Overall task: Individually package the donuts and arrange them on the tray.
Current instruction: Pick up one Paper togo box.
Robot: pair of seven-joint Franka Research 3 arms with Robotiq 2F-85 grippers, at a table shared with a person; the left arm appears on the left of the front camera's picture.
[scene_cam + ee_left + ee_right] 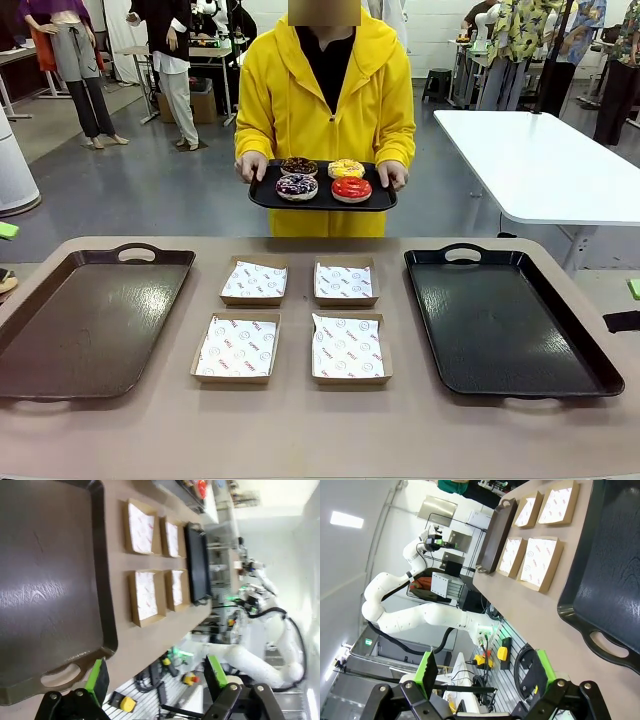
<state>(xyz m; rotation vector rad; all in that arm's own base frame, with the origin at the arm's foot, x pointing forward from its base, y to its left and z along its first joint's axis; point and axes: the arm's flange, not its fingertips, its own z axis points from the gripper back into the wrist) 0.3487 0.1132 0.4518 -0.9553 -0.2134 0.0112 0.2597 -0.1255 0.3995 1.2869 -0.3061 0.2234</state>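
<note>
Tan table (300,430), front view: four paper-lined boxes (236,348) sit between two dark trays (90,320). Beyond the far edge, a person (325,90) in yellow holds the donuts (351,188) on a small black tray (262,196). Left wrist view: left gripper (156,677) gapes wide and empty near a tray handle. Right wrist view: right gripper (485,666) likewise spread wide, grasping nothing.

The tan counter (300,430) carries a dark left tray (90,320), a black right tray (510,320), and four paper-lined boxes (254,281) in two rows between them.
</note>
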